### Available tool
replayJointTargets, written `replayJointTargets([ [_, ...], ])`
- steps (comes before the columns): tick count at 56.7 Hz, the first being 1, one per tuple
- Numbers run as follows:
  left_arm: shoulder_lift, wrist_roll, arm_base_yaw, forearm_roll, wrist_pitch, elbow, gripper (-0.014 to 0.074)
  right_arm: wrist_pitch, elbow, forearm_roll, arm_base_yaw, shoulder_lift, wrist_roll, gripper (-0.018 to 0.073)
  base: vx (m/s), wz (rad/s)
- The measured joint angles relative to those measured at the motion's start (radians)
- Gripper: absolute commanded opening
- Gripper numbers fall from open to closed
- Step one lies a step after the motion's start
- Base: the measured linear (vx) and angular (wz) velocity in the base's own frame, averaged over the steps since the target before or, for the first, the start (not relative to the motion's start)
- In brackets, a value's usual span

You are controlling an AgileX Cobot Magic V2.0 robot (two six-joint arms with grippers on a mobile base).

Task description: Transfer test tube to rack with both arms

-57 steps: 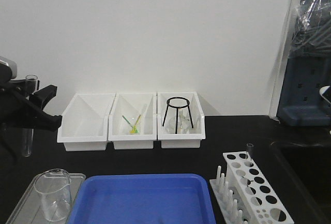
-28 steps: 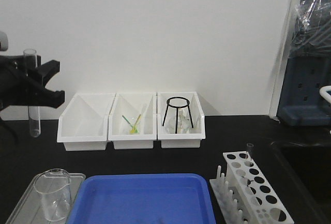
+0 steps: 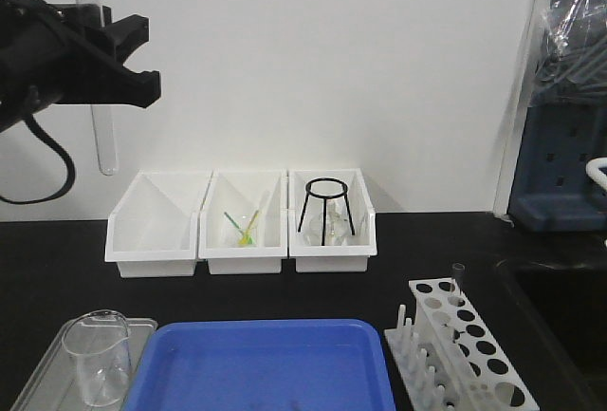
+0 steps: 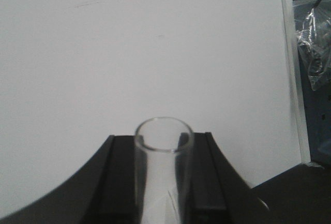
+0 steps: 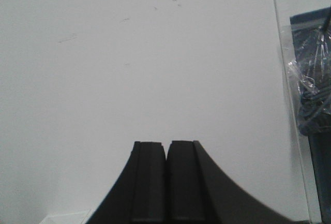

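- Exterior front-facing view: your left gripper point(image 3: 100, 50) is now carrying the test tube point(image 3: 105, 136) high up against the wall. A second ago it was hanging low by the table's left edge.
- Its jaws are clamping the tube near the top, and the tube is hanging upright with its round end down.
- That's putting it well apart from the rack point(image 3: 465, 345), which is sitting at the lower right.
- Your right gripper point(image 5: 166, 182) is pointing at the wall with its jaws pressed together on nothing.
- So I'm guessing you're heading into the handover, and the right side is going to need opening first.
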Motion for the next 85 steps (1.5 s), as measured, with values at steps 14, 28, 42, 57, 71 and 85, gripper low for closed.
replayJointTargets([
  [14, 0.035, 0.001, -0.09, 0.0, 0.018, -0.024, -0.0007, -0.193, -0.003, -0.164, 0.0, 0.016, 0.02, 0.0031, 0.0, 0.0],
  [28, 0.065, 0.004, -0.175, 0.0, 0.046, -0.094, -0.0007, -0.394, -0.003, -0.196, 0.0, 0.073, 0.023, 0.0133, 0.0, 0.0],
  [42, 0.09, 0.004, -0.233, -0.004, 0.105, -0.206, -0.0007, -0.516, -0.003, -0.185, 0.0, 0.087, 0.026, 0.0386, 0.0, 0.0],
  [57, 0.125, 0.004, -0.31, -0.012, 0.111, -0.243, -0.0007, -0.562, -0.004, -0.161, 0.0, 0.087, 0.047, 0.0448, 0.0, 0.0],
  [71, 0.144, 0.004, -0.358, -0.012, 0.115, -0.243, -0.0007, -0.641, -0.004, -0.23, 0.0, 0.087, 0.087, 0.0448, 0.0, 0.0],
  [85, 0.149, 0.004, -0.375, -0.014, 0.115, -0.243, -0.0007, -0.657, -0.005, -0.257, 0.089, 0.127, 0.102, 0.0448, 0.0, 0.0],
])
